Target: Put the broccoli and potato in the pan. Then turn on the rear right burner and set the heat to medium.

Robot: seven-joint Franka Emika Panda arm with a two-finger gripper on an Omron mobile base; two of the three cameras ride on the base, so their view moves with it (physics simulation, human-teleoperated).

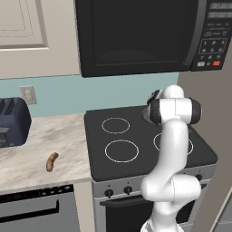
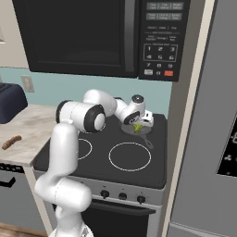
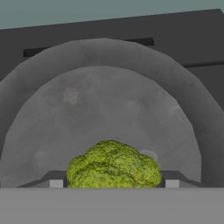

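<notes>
Carrying the broccoli [image 3: 113,165] over the pan [image 3: 105,100], the hand [image 2: 138,124] is in the first step of the task — getting the floret into the pan. In the hand view the broccoli sits between the two finger tips [image 3: 56,183], which stand on either side of it with the green head filling the gap, so the hand looks clamped on it rather than empty. Beyond it lies the grey floor of the pan with its raised rim curving around, and past that the dark back of the stove and the pale wall.

From the right base view, the hand hangs just above the pan on the far right burner of the stove [image 2: 139,171], the floret showing yellow-green under it; the pan's handle points toward the near right. Whether the broccoli already touches the pan floor I cannot tell.

The potato [image 1: 51,161] lies well apart on the desk [image 1: 41,136] to the left of the stove, near its front edge, with the toaster [image 1: 13,121] farther back.

The next move, as I judge it, calls for spreading the fingers to drop the broccoli into the pan, then lifting clear and swinging left across the stove for the potato — the burner knobs [image 2: 122,196] come last.
</notes>
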